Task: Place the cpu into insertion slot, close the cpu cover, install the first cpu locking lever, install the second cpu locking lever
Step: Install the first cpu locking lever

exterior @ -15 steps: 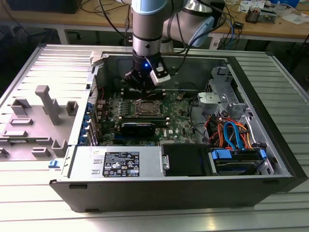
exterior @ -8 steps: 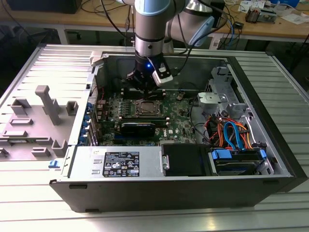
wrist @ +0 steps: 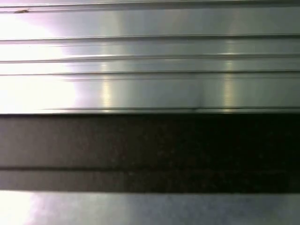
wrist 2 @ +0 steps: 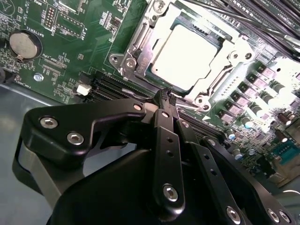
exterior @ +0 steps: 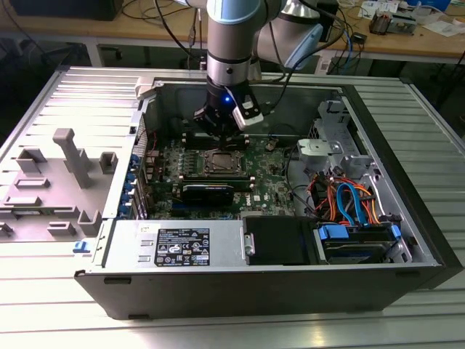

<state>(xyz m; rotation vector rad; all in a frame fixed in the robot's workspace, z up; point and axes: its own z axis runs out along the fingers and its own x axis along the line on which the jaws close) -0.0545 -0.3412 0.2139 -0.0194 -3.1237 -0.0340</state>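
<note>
In the second wrist view the cpu (wrist 2: 185, 49), a flat square with a pale grey metal top, lies in the insertion slot (wrist 2: 123, 63) on the green motherboard (wrist 2: 70, 51). The silver cpu cover (wrist 2: 220, 75) frames it, and the chip's top shows through the cut-out. My gripper (wrist 2: 165, 96) hangs just beside the slot's edge, its black fingers (wrist 2: 161, 122) shut together with nothing between them. In the exterior view the gripper (exterior: 215, 134) stands right above the back edge of the insertion slot (exterior: 220, 161). I cannot tell how the locking levers stand.
The motherboard (exterior: 254, 163) lies inside an open computer case (exterior: 240, 291) with tall walls. A power supply (exterior: 178, 243) sits at the front, drive bays and coloured cables (exterior: 349, 203) at the exterior view's right. A grey fixture block (exterior: 69, 156) stands on the ribbed table at the exterior view's left.
</note>
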